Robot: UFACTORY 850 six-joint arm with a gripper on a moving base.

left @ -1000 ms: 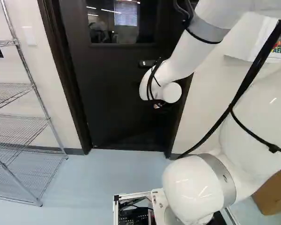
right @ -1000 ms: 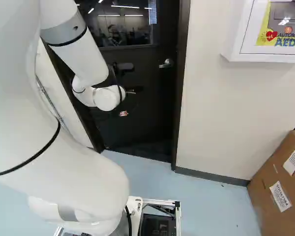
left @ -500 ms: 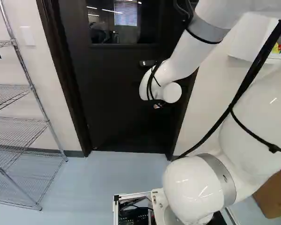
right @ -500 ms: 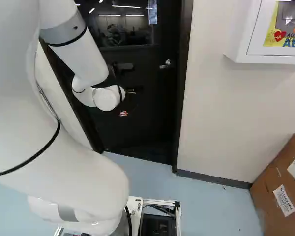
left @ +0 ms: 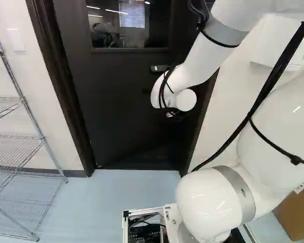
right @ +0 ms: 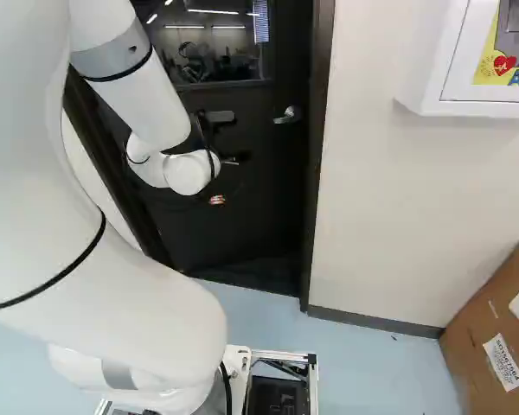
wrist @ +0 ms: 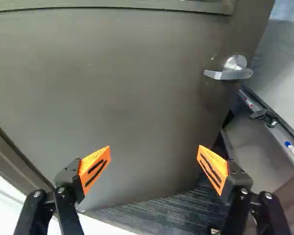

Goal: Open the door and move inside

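Note:
The dark door point(left: 121, 101) with a window stands ajar in its frame, swung away from me. Its silver lever handle point(right: 288, 115) lies right of my wrist in the right base view. My gripper point(right: 216, 200) is mostly hidden behind the wrist there, only a small orange-red bit showing. In the wrist view the gripper point(wrist: 154, 159) is open, orange pads wide apart, facing the lower door face point(wrist: 122, 98) with nothing held. The handle point(wrist: 232, 71) is ahead, beyond the finger nearer the door's free edge, untouched. Whether the fingers touch the door I cannot tell.
Past the door's free edge are dark carpet point(wrist: 161, 215) and a tray with markers point(wrist: 289, 147). The door frame point(right: 318, 173) borders the white wall. A wire shelf point(left: 20, 136) stands left, a cardboard box point(right: 493, 337) and a wall-mounted white cabinet point(right: 467, 95) right.
The base has moved forward: shelf, floor edge and wall cabinet have shifted outward or lower in the base views. The arm holds its pose against its lowest joint.

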